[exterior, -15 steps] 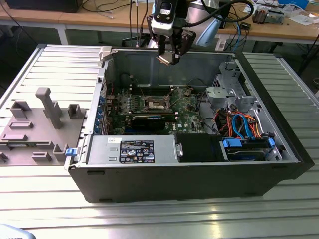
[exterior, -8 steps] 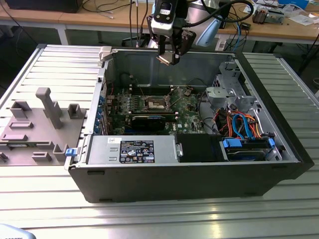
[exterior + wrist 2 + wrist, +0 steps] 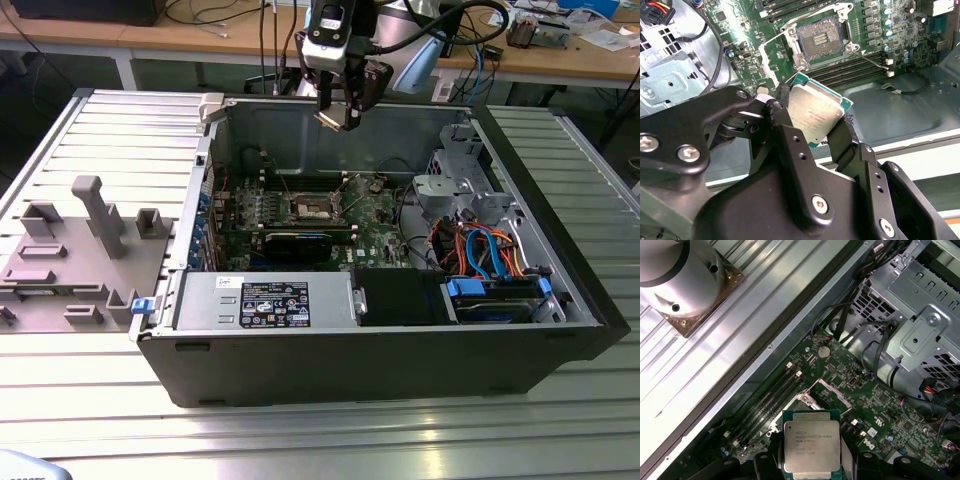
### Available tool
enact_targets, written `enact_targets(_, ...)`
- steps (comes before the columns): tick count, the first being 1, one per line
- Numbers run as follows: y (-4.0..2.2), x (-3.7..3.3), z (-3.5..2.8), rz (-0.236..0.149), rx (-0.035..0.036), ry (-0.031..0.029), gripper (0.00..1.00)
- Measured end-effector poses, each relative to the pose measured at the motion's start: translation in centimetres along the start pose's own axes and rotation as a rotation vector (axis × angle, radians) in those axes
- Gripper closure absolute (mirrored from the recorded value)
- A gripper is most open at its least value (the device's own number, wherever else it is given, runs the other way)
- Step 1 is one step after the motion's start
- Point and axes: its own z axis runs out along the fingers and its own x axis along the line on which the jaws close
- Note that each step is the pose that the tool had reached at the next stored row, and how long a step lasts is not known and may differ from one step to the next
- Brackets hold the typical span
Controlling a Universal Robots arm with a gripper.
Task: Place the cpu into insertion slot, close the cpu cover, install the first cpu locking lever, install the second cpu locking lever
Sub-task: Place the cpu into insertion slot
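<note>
Black gripper [image 3: 811, 119] pinches the cpu [image 3: 816, 110] by its edges, up in the air above the bare insertion slot [image 3: 820, 41] on the green motherboard [image 3: 875, 390]. If the cpu comes down crooked, it could scrape and hurt the slot.

The arm [image 3: 335, 30] comes down from above, wrist turned downward. Its gripper [image 3: 339, 113] hangs in the air, with two black fingers [image 3: 842, 136] pressed on opposite edges of the cpu [image 3: 812, 447].

The gripper [image 3: 812, 119] clamps the tilted cpu [image 3: 816, 111] by two opposite edges, clear of the green motherboard [image 3: 740, 30], whose insertion slot [image 3: 819, 41] looks empty, its contacts exposed.
</note>
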Motion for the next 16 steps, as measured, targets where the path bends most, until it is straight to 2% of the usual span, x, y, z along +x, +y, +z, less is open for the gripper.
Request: enact_targets(16, 0.0, 0.0, 0.0, 0.018, -0.0002, -0.0016, 0.45)
